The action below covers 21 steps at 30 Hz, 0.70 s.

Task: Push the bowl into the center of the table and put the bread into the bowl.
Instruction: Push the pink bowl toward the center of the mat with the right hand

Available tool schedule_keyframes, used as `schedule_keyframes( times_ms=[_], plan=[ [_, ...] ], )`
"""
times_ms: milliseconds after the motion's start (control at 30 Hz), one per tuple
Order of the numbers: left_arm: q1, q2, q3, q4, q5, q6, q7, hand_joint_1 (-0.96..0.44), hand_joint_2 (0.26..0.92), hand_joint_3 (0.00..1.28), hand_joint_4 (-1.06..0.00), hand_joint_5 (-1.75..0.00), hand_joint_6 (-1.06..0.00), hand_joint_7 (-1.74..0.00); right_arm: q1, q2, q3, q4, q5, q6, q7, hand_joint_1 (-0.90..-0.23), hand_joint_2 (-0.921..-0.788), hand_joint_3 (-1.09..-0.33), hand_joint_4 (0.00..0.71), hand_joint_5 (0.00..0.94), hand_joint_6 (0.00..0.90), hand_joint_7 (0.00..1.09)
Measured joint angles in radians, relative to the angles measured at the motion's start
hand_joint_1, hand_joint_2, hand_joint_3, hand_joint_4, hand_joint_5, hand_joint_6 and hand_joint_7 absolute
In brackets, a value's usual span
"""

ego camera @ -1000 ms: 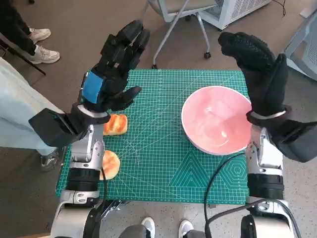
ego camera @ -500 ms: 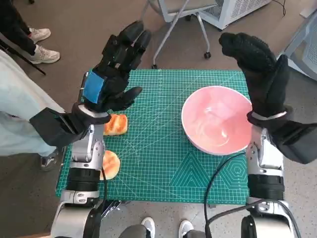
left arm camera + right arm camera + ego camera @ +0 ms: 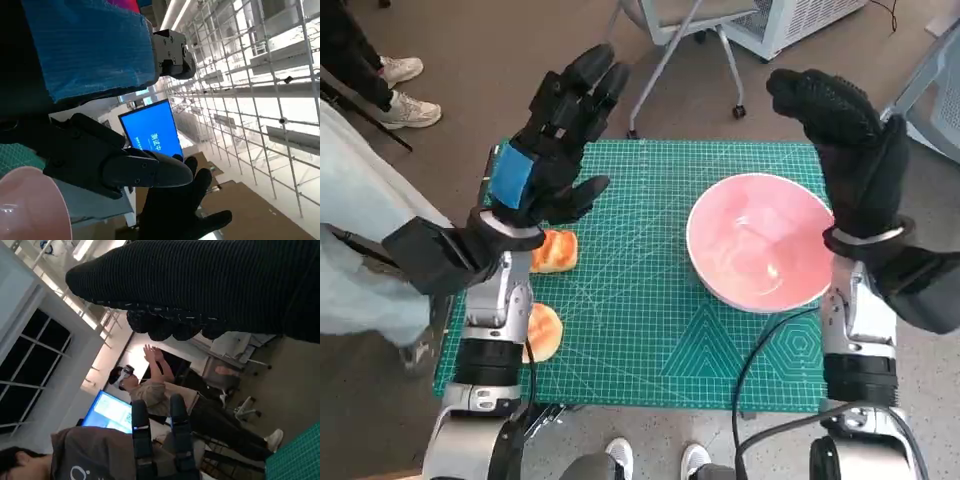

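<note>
— Covering the table, a green cutting mat?
— Yes; pink bowl right, bread left, chair beyond. Left hand and right hand raised, fingers spread, empty.

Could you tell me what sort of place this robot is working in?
Probably a robotics lab or office: a green cutting mat covers the small table, a wheeled chair stands behind it, and a blue monitor glows nearby.
</note>
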<state>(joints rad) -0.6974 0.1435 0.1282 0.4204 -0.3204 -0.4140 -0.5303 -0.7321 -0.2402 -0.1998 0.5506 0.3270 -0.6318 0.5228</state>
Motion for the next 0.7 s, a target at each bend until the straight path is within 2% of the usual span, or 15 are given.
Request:
schedule_keyframes(
  times_ms=[100,167,267,367,500,700],
  plan=[
    [0.000,0.001,0.002,0.000,0.000,0.000,0.002,-0.58,0.921,0.30,-0.14,0.00,0.00,-0.50,-0.013,-0.042,-0.041,0.099,0.012,-0.036,0.019,-0.669,-0.921,-0.654,0.176,0.001,0.107,0.35],
    [0.000,0.003,0.005,0.000,0.000,0.000,0.004,-0.58,0.921,0.30,-0.14,0.00,0.00,-0.50,-0.024,-0.068,-0.064,0.173,0.007,-0.068,0.011,-0.668,-0.921,-0.661,0.171,0.000,0.106,0.34],
    [0.000,0.004,0.006,0.000,0.000,0.000,0.009,-0.58,0.921,0.30,-0.14,0.00,0.00,-0.50,-0.043,-0.104,-0.092,0.286,-0.016,-0.110,-0.030,-0.667,-0.921,-0.673,0.162,0.000,0.104,0.32],
    [0.000,0.003,0.006,0.000,0.000,0.000,0.010,-0.59,0.921,0.30,-0.14,0.00,0.00,-0.51,-0.063,-0.133,-0.114,0.392,-0.022,-0.125,-0.073,-0.665,-0.921,-0.688,0.145,0.000,0.107,0.28],
    [0.000,0.003,0.006,0.000,0.001,0.000,0.016,-0.60,0.921,0.30,-0.14,0.00,0.00,-0.51,-0.088,-0.159,-0.146,0.531,-0.024,-0.109,-0.142,-0.663,-0.921,-0.709,0.126,0.000,0.115,0.24],
    [0.002,0.002,0.005,0.000,0.006,-0.006,0.027,-0.61,0.921,0.31,-0.14,0.00,0.00,-0.51,-0.098,-0.165,-0.197,0.674,-0.013,-0.009,-0.190,-0.612,-0.921,-0.758,0.085,0.000,0.126,0.21]
  ],
)
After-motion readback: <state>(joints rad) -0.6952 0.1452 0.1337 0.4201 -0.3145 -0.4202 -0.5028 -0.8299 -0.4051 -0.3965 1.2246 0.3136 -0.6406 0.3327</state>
